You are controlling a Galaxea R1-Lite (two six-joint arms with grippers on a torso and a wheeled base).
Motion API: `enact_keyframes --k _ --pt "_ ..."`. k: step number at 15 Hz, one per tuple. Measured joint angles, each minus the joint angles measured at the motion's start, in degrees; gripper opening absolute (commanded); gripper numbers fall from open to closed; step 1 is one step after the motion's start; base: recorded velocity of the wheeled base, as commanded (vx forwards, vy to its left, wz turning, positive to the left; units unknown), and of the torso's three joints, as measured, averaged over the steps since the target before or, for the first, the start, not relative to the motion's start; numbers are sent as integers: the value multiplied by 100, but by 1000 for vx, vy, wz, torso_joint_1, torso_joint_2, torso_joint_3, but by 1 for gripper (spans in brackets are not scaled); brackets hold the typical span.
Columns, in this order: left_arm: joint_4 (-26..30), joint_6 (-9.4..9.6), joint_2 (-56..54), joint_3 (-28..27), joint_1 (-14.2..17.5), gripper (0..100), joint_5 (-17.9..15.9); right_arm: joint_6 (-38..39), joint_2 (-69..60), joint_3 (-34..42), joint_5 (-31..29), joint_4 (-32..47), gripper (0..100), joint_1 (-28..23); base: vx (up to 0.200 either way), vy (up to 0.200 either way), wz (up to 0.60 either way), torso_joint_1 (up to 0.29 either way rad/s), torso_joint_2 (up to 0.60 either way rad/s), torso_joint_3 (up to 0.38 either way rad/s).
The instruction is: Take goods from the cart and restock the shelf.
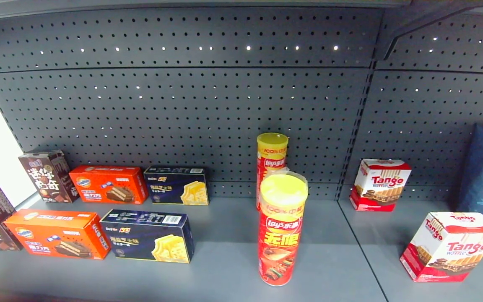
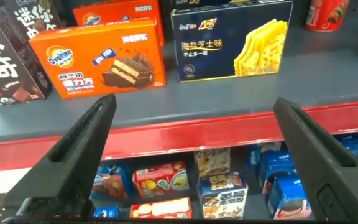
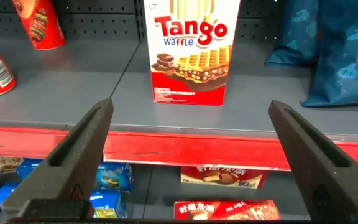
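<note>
Beyond the left pincer (image 2: 194, 102), gaping empty, stands the orange box (image 2: 98, 59); right pincer (image 3: 191, 104) alike.

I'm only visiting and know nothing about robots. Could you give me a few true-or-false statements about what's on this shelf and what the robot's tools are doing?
1. The left tool and the right tool are both open and hold nothing. True.
2. The front can and the back can both stand upright. True.
3. The wafer box sits left of the cans. False: it sits to their right.
4. The front orange box lies on top of the navy box. False: they lie side by side on the shelf.
</note>
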Motion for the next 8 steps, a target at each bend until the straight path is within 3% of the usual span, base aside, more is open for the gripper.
enact_keyframes --k 5,6,8 --pt "-6 -145 0 2 0 100 121 2 -22 5 -16 -2 100 5 0 0 0 0 0 0" --pt "-2 -143 0 2 2 100 121 2 -22 5 -16 0 100 7 0 0 -600 17 2 2" --pt "-2 -160 0 2 2 100 130 2 -24 5 -16 0 100 5 0 0 0 0 0 0"
